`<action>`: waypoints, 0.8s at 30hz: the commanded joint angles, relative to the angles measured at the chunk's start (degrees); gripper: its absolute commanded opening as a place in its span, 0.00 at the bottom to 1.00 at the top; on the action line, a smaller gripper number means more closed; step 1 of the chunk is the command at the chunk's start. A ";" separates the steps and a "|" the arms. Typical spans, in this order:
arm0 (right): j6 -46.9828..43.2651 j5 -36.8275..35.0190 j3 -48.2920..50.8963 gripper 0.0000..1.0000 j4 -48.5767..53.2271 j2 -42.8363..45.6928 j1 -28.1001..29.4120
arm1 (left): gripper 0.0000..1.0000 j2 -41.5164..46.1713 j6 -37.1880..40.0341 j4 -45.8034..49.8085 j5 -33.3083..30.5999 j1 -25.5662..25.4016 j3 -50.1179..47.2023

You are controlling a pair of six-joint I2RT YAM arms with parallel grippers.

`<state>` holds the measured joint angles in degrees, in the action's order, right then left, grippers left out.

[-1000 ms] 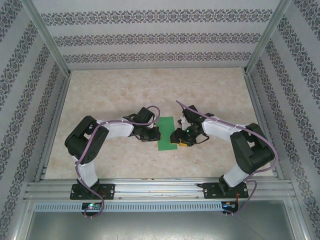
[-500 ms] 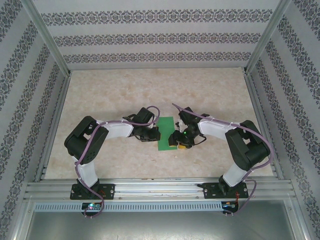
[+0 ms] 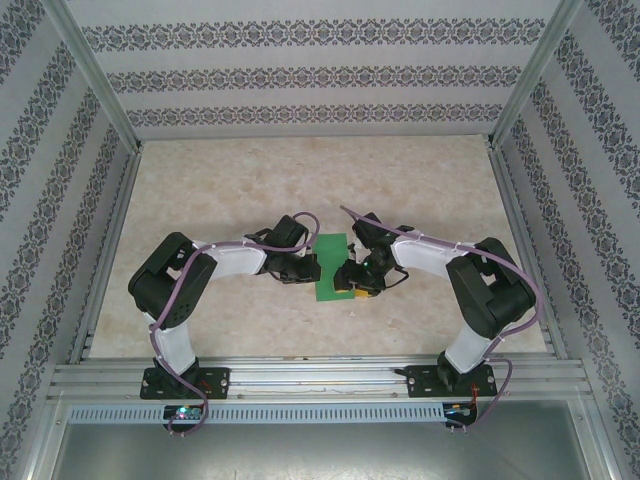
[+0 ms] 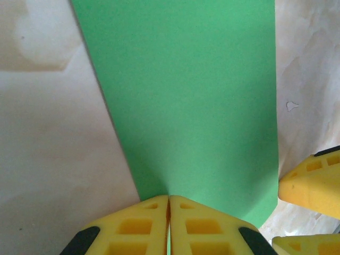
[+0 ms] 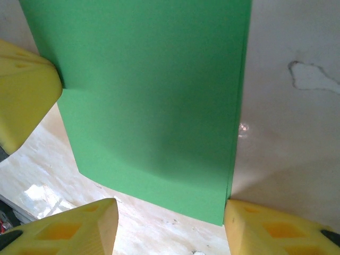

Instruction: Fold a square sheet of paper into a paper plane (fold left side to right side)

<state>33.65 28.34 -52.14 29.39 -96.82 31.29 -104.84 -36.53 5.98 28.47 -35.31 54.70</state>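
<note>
The square sheet of paper (image 3: 331,262) is bright green and lies doubled into a narrow upright rectangle between the two arms. My left gripper (image 3: 313,268) is shut on its left edge; in the left wrist view the paper (image 4: 191,95) runs up into the closed yellow jaws (image 4: 169,204), with a green sliver between them. My right gripper (image 3: 353,282) is open at the sheet's near right corner. In the right wrist view its fingers (image 5: 170,212) straddle the paper's near edge (image 5: 154,106), and the right fingertip (image 5: 249,218) touches the layered right corner.
The sheet rests on a pale marbled tabletop (image 3: 300,180), walled by patterned panels and an aluminium frame (image 3: 300,375) along the near edge. The other gripper's yellow fingers show in each wrist view (image 4: 313,180) (image 5: 24,95). Open tabletop lies beyond the paper.
The right arm has drawn in to the left, bringing its open gripper closer to the paper's near right corner. The left gripper and the paper have stayed put.
</note>
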 commanded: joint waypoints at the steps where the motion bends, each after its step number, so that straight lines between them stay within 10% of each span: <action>1: 0.89 2.07 -1.37 0.56 -4.25 -1.21 1.32 | 0.10 0.16 -0.80 2.30 -1.27 -0.56 -1.76; 24: 0.19 4.75 -0.93 0.56 -6.13 1.47 -1.13 | 0.10 -0.02 -0.29 2.90 -1.43 -0.55 -1.35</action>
<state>34.20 30.52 -53.49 26.24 -96.44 31.42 -104.84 -36.53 5.93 28.47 -35.31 54.70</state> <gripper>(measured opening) 0.562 0.105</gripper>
